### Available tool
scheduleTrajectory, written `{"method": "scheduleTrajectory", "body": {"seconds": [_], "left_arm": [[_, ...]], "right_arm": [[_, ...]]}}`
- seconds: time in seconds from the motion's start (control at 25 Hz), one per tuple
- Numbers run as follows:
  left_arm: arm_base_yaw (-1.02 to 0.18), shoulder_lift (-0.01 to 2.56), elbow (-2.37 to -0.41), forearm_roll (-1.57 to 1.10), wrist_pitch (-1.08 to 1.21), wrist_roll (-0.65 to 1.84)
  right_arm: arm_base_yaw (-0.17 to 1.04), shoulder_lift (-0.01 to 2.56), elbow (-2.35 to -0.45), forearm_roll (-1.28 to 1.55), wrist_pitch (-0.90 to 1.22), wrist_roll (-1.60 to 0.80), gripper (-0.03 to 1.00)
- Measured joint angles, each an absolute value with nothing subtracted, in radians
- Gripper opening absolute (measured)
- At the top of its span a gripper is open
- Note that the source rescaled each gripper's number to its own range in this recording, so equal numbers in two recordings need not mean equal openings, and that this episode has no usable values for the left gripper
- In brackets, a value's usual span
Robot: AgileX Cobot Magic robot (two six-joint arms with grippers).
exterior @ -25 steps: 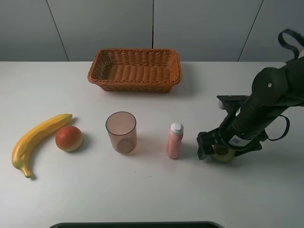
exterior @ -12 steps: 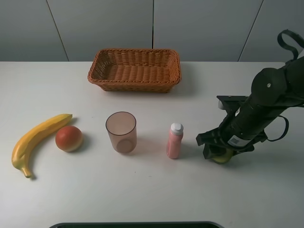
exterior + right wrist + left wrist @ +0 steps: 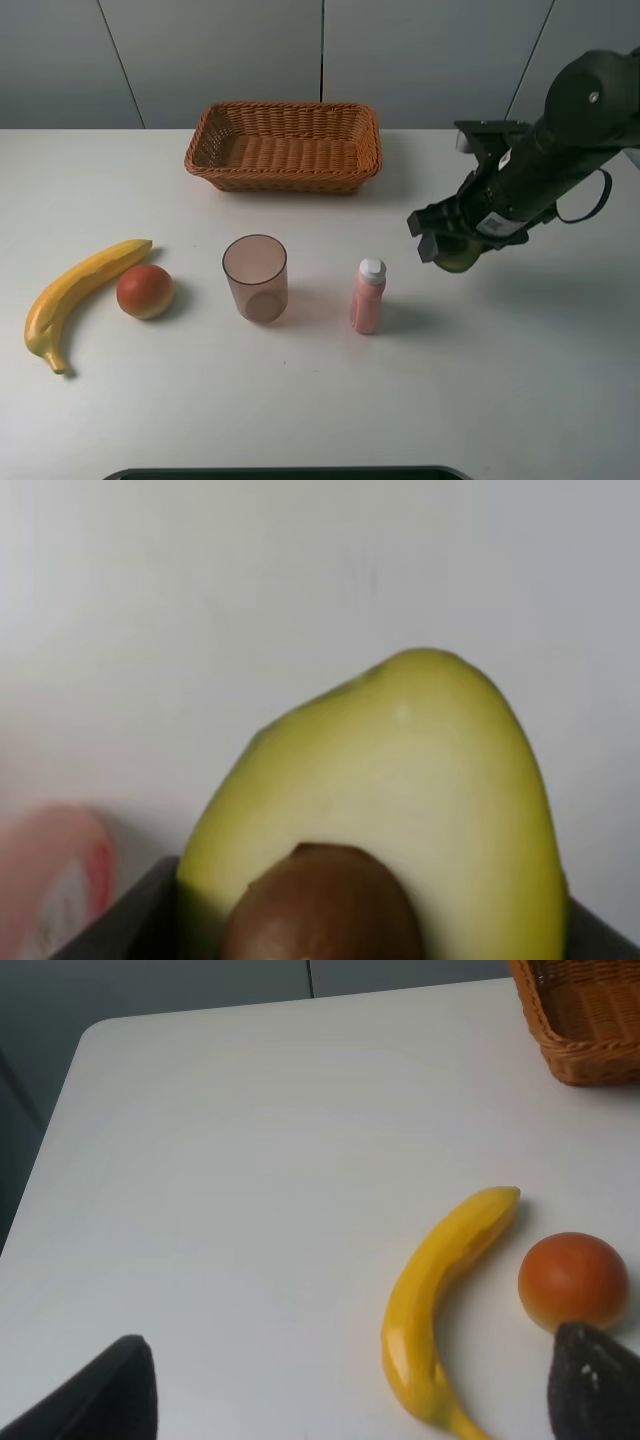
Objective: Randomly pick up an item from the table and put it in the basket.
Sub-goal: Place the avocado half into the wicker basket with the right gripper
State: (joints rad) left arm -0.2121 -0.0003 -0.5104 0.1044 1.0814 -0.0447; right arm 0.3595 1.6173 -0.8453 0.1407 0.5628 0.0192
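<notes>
My right gripper [image 3: 452,247] is shut on the halved avocado [image 3: 460,256] and holds it in the air above the white table [image 3: 500,400], right of the pink bottle. The right wrist view fills with the avocado [image 3: 400,810]: pale yellow-green flesh and a brown pit. The brown wicker basket [image 3: 284,146] stands empty at the back middle of the table, up and to the left of the avocado; its corner shows in the left wrist view [image 3: 585,1015]. My left gripper is outside the high view; its dark fingertips [image 3: 595,1385] stand wide apart over the table's left side.
A pink bottle with white cap [image 3: 367,295] stands left of the held avocado. A translucent pink cup [image 3: 256,277] is at mid table. A red-orange round fruit [image 3: 145,291] and a banana [image 3: 80,293] lie at the left, also in the left wrist view [image 3: 450,1305].
My right gripper has lifted the avocado off the table and carried it up and toward the back. The other objects have not moved.
</notes>
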Motion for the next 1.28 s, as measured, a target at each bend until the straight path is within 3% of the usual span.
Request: {"method": "scheduleTrajectory", "body": {"seconds": [0.28, 0.56, 0.92, 1.28], "left_arm": [[-0.212, 0.0, -0.51, 0.104, 1.081, -0.045], [-0.212, 0.0, -0.51, 0.104, 1.081, -0.045], [-0.212, 0.0, -0.51, 0.104, 1.081, -0.045], [-0.212, 0.0, -0.51, 0.104, 1.081, -0.045]], "right_arm": [[0.377, 1.601, -1.231, 0.135, 0.586, -0.129, 0.01], [0.438, 1.769, -1.504, 0.123, 0.554, -0.211, 0.01], [0.466, 2.086, -1.621, 0.155, 0.495, -0.229, 0.01], [0.466, 2.179, -1.64, 0.175, 0.475, -0.251, 0.01]]}}
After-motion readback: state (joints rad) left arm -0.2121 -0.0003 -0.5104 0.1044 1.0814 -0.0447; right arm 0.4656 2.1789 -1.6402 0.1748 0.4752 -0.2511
